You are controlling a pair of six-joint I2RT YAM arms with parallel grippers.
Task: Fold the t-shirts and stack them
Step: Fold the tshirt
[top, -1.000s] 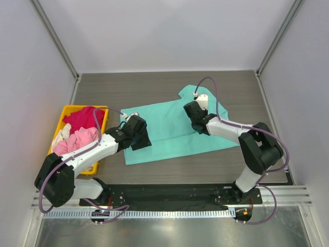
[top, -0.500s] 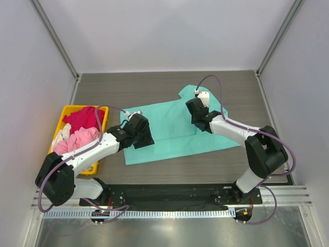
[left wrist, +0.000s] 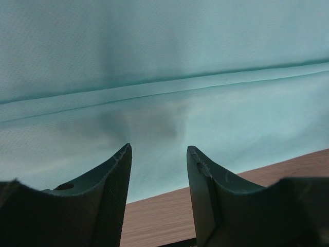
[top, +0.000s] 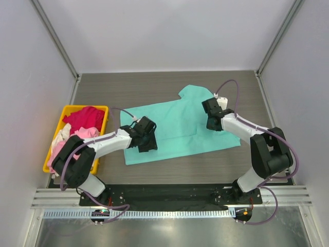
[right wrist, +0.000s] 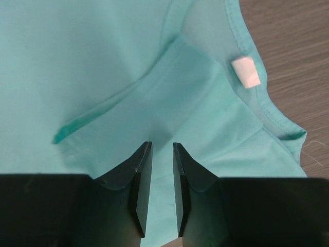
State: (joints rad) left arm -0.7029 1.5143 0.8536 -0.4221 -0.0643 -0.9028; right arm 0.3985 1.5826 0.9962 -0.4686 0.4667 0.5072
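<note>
Left of frame, the other t-shirts (top: pixel 82 119) lie heaped in the yellow bin (top: pixel 72 107). Centre frame, on the table (top: pixel 128 87), the teal t-shirt (top: pixel 175 121) lies spread — early in folding, I judge. The left end effector (top: pixel 145 140), half-wide, hovers at its lower-left hem; the right end effector (top: pixel 213 121), narrow, sits near the collar — both empty. Next: pinch edges, fold over.

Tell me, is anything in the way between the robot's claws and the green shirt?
No, nothing visible. The left gripper and the right gripper are both right over the teal t-shirt, jaws apart, with only bare cloth under them.
</note>
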